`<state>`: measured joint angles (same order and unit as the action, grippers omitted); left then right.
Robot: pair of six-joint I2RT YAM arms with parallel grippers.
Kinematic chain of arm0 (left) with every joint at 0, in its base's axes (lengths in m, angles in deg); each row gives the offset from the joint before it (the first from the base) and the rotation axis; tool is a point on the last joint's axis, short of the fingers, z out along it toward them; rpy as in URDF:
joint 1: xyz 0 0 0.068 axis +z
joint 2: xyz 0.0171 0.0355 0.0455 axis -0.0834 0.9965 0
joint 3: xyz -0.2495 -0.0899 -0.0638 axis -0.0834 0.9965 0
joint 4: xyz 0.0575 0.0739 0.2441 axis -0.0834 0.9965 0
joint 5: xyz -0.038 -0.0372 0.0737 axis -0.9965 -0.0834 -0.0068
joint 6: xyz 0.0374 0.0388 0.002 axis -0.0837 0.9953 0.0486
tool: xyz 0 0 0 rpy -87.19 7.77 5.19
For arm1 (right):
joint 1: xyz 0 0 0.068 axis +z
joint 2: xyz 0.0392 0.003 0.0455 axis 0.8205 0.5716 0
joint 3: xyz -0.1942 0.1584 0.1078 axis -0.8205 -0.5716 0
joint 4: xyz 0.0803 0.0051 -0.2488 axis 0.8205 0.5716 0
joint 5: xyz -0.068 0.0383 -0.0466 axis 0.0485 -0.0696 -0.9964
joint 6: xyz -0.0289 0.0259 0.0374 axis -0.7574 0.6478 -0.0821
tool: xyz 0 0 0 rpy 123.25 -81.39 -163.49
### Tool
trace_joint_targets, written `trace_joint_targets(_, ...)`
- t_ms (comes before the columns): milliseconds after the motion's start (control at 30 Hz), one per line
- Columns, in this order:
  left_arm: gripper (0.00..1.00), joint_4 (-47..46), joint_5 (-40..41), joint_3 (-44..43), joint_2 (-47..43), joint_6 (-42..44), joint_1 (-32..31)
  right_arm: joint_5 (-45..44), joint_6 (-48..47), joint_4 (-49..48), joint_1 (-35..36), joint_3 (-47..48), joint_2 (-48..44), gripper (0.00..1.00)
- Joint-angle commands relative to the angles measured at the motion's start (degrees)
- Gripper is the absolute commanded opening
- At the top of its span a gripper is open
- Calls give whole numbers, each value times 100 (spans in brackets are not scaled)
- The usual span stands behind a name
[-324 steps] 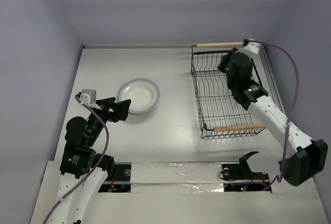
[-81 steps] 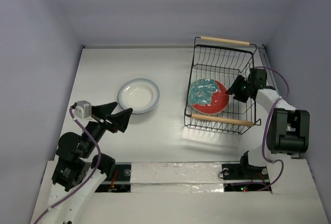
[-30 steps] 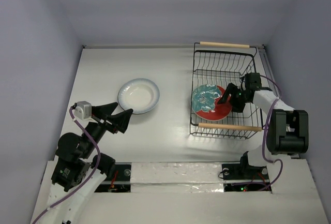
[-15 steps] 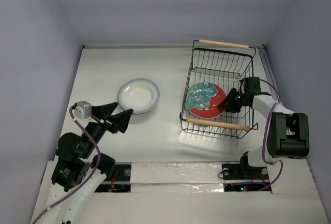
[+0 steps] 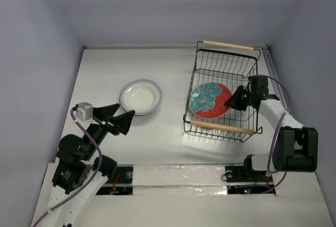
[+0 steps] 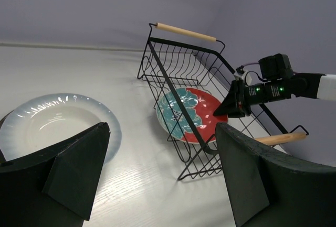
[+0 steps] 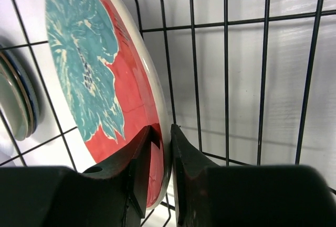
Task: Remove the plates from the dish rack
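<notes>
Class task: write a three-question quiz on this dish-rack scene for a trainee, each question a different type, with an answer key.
1. True or false: the white plate with the bluish rim lies on the table, outside the dish rack.
2. What is the right claw pinching? A) the rim of the red floral plate; B) a wooden handle; C) nothing.
3. Fill in: the left claw holds nothing and its jaws stand ____.

Key: 1 true; 2 A; 3 open.

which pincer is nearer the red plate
Right. The right pincer pinches the rim of the red plate inside the dish rack; the left pincer hangs far off, near the white plate.
</notes>
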<state>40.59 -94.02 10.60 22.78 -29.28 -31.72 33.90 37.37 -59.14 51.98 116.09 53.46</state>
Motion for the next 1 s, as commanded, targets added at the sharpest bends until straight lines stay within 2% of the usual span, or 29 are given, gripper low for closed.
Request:
trace_joint_targets(0, 79, -219, -5, -1, 78, -26, -31, -415, -80, -444, -9, 1, -373, 0)
trace_joint_targets(333, 79, -219, -13, -10, 166, -25, 22, -327, -1, -761, -9, 484, -1322, 0)
trace_joint_targets(600, 79, -193, -13, -10, 236, -34, 75, -274, 473, -1156, -9, 766, -1884, 0)
trace_joint_targets(967, 79, -175, 30, -27, 307, -26, 189, -565, 807, -875, -9, 1881, -2509, 0)
